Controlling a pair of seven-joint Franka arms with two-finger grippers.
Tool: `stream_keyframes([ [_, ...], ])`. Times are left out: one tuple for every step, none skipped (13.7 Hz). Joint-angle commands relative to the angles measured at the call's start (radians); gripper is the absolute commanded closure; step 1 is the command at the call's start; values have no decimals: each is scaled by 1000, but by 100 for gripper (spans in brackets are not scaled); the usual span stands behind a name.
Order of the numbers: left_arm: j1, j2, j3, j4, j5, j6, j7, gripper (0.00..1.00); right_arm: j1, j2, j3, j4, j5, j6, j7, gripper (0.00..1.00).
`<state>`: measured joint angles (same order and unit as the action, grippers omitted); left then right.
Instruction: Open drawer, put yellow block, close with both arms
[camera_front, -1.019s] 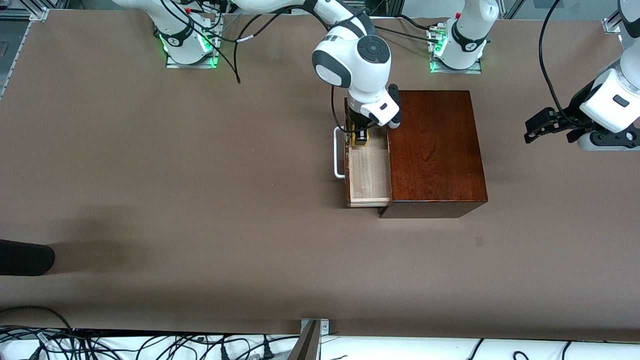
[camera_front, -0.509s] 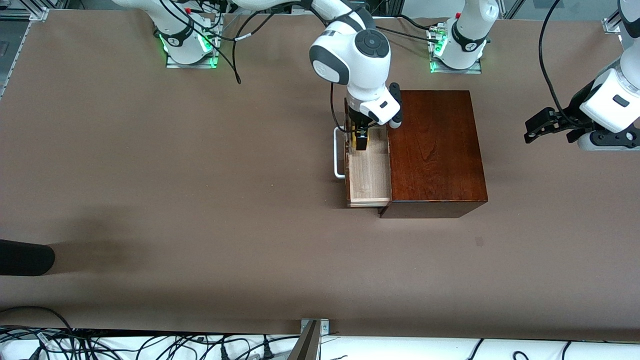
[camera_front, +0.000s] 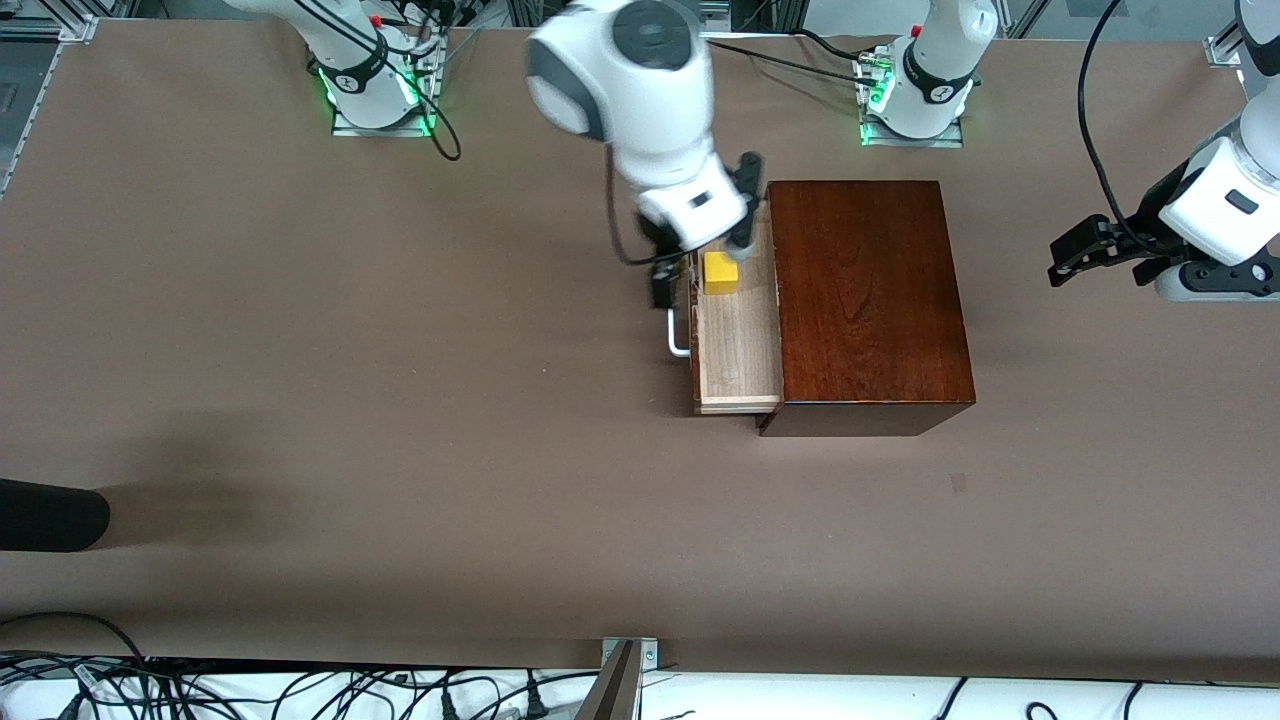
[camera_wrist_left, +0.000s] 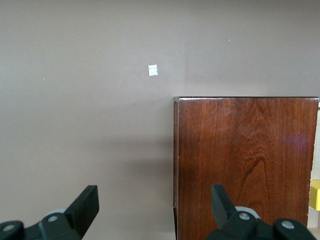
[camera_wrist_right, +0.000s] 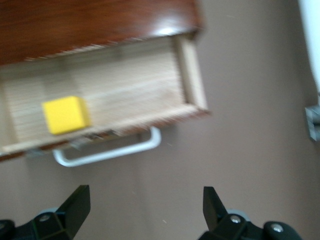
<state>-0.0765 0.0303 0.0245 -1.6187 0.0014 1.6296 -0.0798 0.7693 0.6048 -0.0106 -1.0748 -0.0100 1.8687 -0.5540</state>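
The drawer (camera_front: 738, 345) of the dark wooden box (camera_front: 865, 300) stands pulled out, its white handle (camera_front: 676, 340) toward the right arm's end of the table. The yellow block (camera_front: 720, 272) lies loose on the drawer's pale floor, in the corner farthest from the front camera. My right gripper (camera_front: 663, 283) hangs open and empty over the drawer's front and handle. In the right wrist view the yellow block (camera_wrist_right: 66, 115) and the handle (camera_wrist_right: 107, 152) show ahead of that gripper (camera_wrist_right: 145, 207). My left gripper (camera_front: 1062, 262) waits open above the table beside the box (camera_wrist_left: 245, 160).
A dark rounded object (camera_front: 50, 515) juts in at the table's edge at the right arm's end, near the front camera. A small pale mark (camera_front: 959, 483) lies on the brown table nearer the camera than the box. Cables run along the near edge.
The right gripper opened, let go of the yellow block in the drawer, then rose and swung off toward the handle. The block stays put. The left arm has not moved.
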Motion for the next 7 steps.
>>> stream_keyframes([
  [7,-20,-9,-12,17,-5,21,0,-102,-60,15,-19,27,-14,-3,0],
  [7,-20,-9,-9,17,-5,21,0,-128,-83,15,-19,33,-14,-1,0],
  [7,-15,-9,-6,18,-5,25,0,-158,-101,14,-22,47,-19,-1,0],
  [7,-12,-11,-1,14,-5,25,0,-194,-121,11,-24,65,-45,-1,0],
  [1,-10,-11,9,3,-5,22,0,-221,-146,5,-31,79,-83,0,0],
  [-6,-9,-12,14,0,-8,21,0,-252,-181,0,-59,91,-121,6,0],
  [-8,-9,-24,14,-18,-20,21,0,-287,-236,0,-120,114,-134,5,0],
])
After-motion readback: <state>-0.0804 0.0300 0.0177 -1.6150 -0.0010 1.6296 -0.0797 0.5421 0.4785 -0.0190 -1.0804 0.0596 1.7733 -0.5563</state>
